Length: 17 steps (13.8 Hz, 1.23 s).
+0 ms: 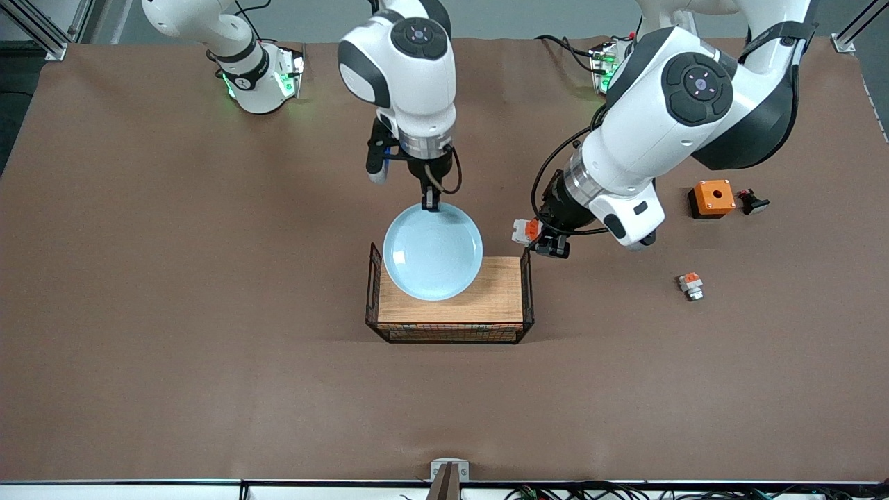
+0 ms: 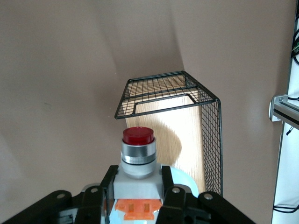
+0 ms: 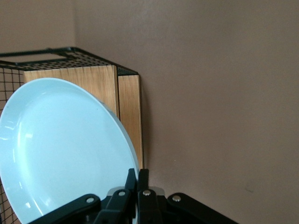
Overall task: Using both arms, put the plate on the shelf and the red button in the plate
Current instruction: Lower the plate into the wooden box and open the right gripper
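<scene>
My right gripper (image 1: 431,202) is shut on the rim of the pale blue plate (image 1: 433,251) and holds it tilted over the wooden tray (image 1: 496,305). In the right wrist view the fingers (image 3: 138,179) pinch the plate (image 3: 60,149) at its edge, with the tray (image 3: 100,81) below. My left gripper (image 1: 531,232) is shut on the red button (image 1: 526,230), above the tray's wire end wall at the left arm's end. In the left wrist view the gripper (image 2: 138,186) grips the white body and the red cap (image 2: 138,135) points at the tray (image 2: 187,126).
An orange box with a round hole (image 1: 711,198) and a small black part (image 1: 752,202) lie toward the left arm's end. A white-and-orange part with a silvery tip (image 1: 691,285) lies nearer the front camera. The tray has black wire mesh end walls (image 1: 527,278).
</scene>
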Tool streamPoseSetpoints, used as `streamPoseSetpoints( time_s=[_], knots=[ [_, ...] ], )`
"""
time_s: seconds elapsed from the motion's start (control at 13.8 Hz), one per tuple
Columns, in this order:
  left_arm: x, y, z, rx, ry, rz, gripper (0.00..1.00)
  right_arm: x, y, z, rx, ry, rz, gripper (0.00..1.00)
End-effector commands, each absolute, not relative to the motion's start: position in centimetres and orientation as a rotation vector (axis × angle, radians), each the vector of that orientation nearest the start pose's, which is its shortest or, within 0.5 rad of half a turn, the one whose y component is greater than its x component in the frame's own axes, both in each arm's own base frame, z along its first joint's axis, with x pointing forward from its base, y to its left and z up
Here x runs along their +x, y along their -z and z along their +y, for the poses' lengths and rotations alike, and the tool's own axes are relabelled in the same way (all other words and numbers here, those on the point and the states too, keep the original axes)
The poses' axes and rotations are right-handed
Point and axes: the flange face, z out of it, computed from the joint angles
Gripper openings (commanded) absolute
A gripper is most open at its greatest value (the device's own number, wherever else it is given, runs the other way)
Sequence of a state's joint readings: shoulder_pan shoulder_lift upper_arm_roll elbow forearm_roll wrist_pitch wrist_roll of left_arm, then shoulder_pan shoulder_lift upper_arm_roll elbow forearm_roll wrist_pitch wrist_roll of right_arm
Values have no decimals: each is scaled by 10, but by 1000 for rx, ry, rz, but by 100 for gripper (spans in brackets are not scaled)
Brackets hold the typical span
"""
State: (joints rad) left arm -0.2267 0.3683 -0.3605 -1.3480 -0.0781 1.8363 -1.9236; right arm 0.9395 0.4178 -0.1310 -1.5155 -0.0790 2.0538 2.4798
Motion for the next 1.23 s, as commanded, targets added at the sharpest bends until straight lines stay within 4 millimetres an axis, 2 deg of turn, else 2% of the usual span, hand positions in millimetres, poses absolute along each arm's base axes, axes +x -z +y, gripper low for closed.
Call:
streamPoseSetpoints(
  time_s=[0.0,0.29,0.87,1.16],
  knots=[
    [586,-548,-350,-2564,-205,-2141,30,481,-422,523,-2025,231,2202,0],
    [587,-548,-348,-2561,-196,-2143,30,494,-398,534,-2008,262,2223,0],
    [587,-547,-347,-2560,-195,-2141,30,504,-382,531,-2004,290,2220,0],
    [589,-538,-349,-2551,-205,-2133,30,507,-372,533,-2010,300,2225,0]
  ],
)
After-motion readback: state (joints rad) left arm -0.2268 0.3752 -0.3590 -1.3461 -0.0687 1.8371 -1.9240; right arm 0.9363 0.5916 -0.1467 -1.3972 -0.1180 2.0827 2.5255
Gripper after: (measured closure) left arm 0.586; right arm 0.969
